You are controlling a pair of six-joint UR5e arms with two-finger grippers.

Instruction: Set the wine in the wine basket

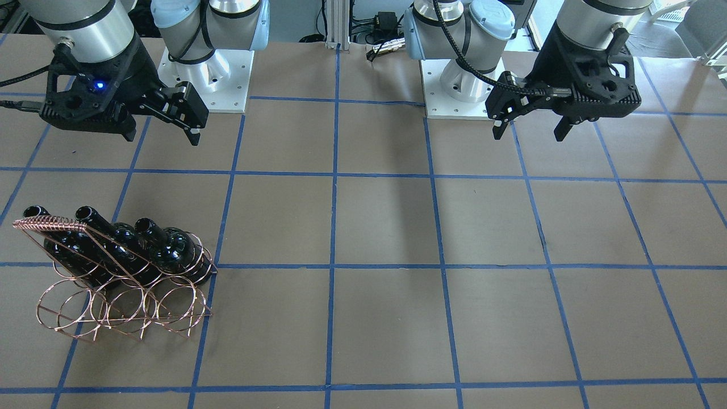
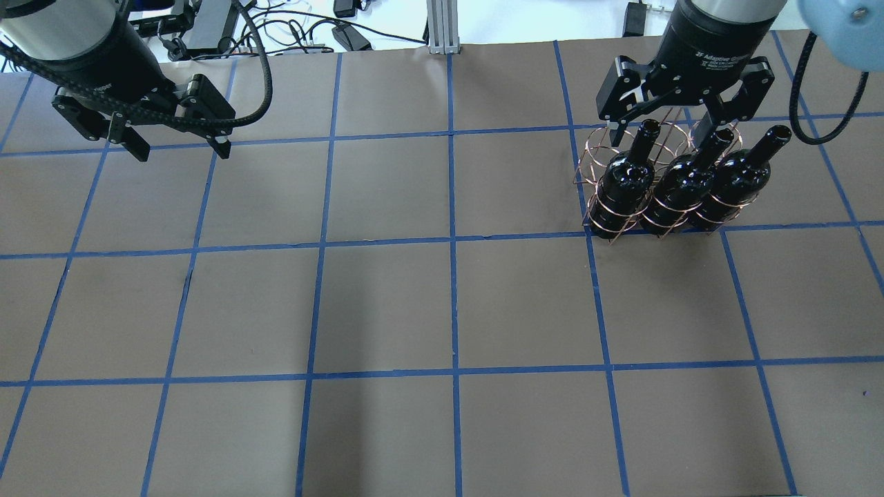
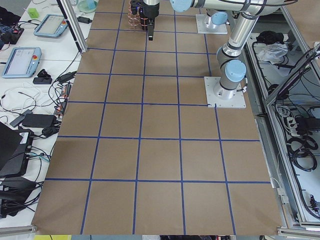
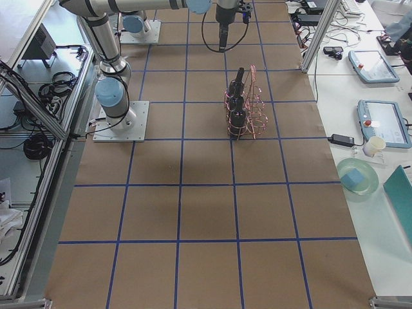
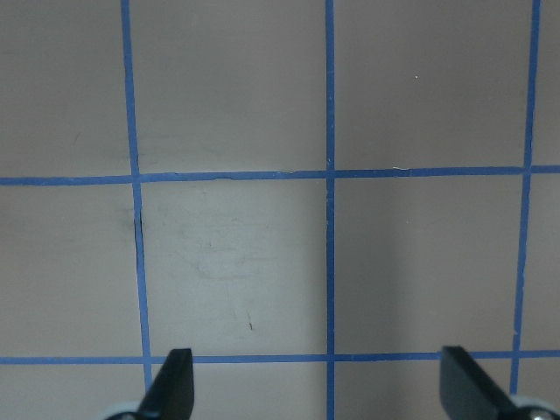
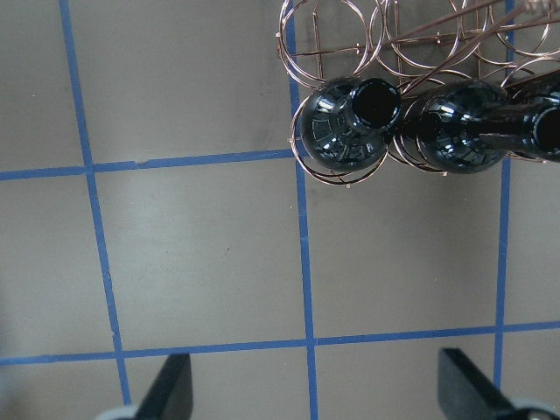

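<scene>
The brown counter [image 2: 387,310], gridded with blue tape, stretches wide. Over a bare part of it the left end effector [image 2: 181,150] hangs with its fingers spread, gripping nothing. The right end effector [image 1: 162,136] is spread and empty too, up near the wine basket [image 1: 122,278]. Three wine bottles [image 2: 680,186] sit side by side in the basket's rings, necks angled upward.

table [image 1: 386,227]: brown top, blue tape grid | on it: wine basket [image 1: 119,272], robot's right half | 2 white arm base plates [image 1: 230,85]
</scene>
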